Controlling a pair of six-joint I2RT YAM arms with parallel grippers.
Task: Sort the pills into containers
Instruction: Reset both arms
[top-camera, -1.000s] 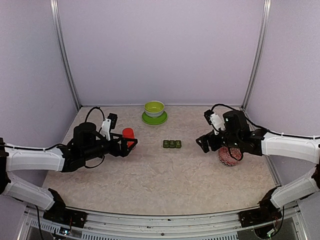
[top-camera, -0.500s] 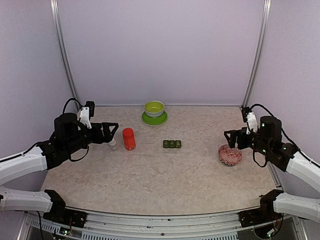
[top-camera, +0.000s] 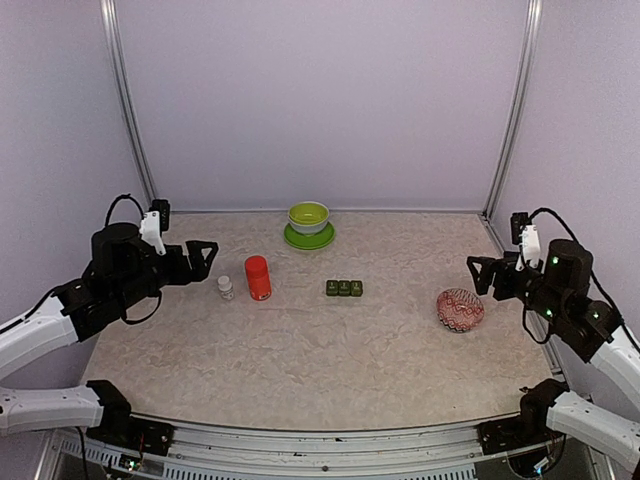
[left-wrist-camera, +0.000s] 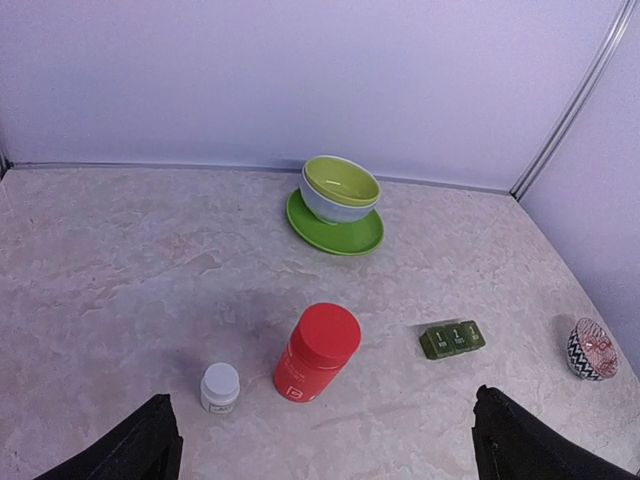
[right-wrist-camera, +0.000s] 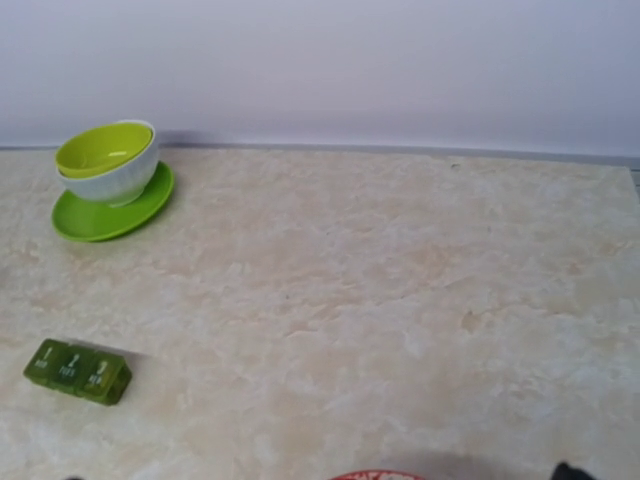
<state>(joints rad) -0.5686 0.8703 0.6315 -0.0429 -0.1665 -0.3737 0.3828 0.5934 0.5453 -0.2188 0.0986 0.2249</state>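
Drawn back to the sides since earlier, with left gripper (top-camera: 200, 258) and right gripper (top-camera: 479, 273) both gaping, empty; noted pill strip (top-camera: 343, 288) mid-table, long axis 9-to-3, at 3 o'clock from left, 9 from right, about equally near.

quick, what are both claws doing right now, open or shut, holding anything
left claw: open, holding nothing
right claw: open, holding nothing

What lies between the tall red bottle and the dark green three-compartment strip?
Only bare marbled tabletop separates red bottle and green strip, per the top view.
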